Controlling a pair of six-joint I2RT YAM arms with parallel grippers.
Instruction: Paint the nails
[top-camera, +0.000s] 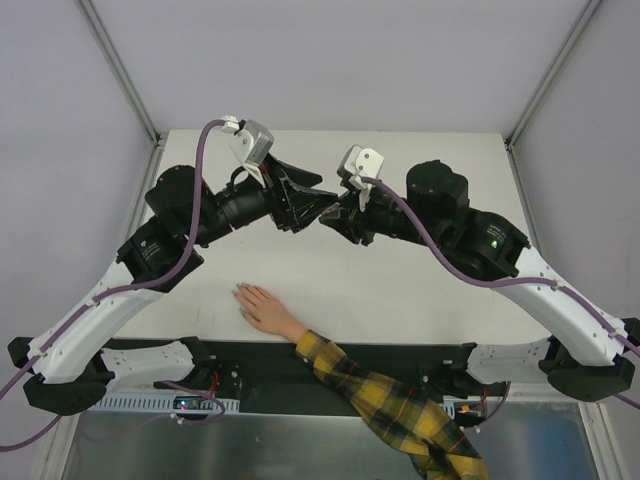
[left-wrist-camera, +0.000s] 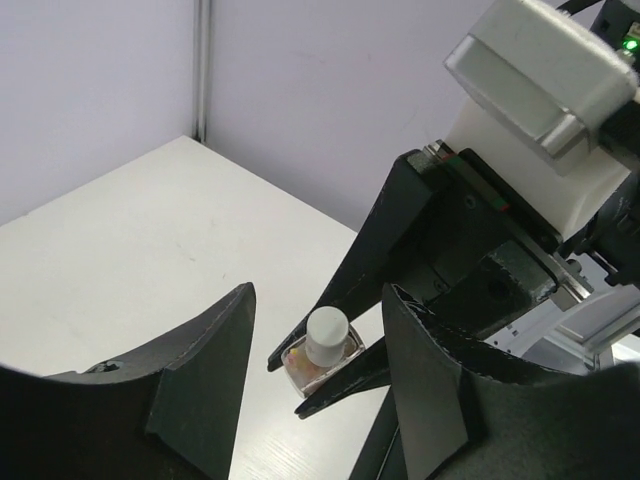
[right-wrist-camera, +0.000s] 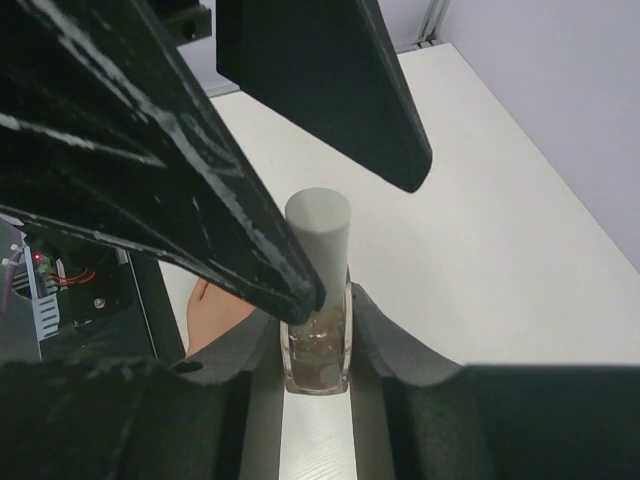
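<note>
Right tool (right-wrist-camera: 317, 325) clamps a polish bottle (right-wrist-camera: 316, 365); left tool (left-wrist-camera: 318, 300) gapes around its white cap (left-wrist-camera: 326, 335), seemingly without contact.

Robotics lab test cell, white desk (top-camera: 420, 290) boxed in by plain pale panel walls (top-camera: 330, 60) on aluminium frame posts (top-camera: 120, 70), two white-and-black robot arms (top-camera: 100, 310) bolted at its near edge, purple cables (top-camera: 195, 200), exposed circuit board (top-camera: 187, 403) below.

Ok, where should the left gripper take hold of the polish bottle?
By the white cap, coming in from the cap's end with one finger on each side. The cap sticks out free beyond the right gripper, which clamps the glass body.
</note>
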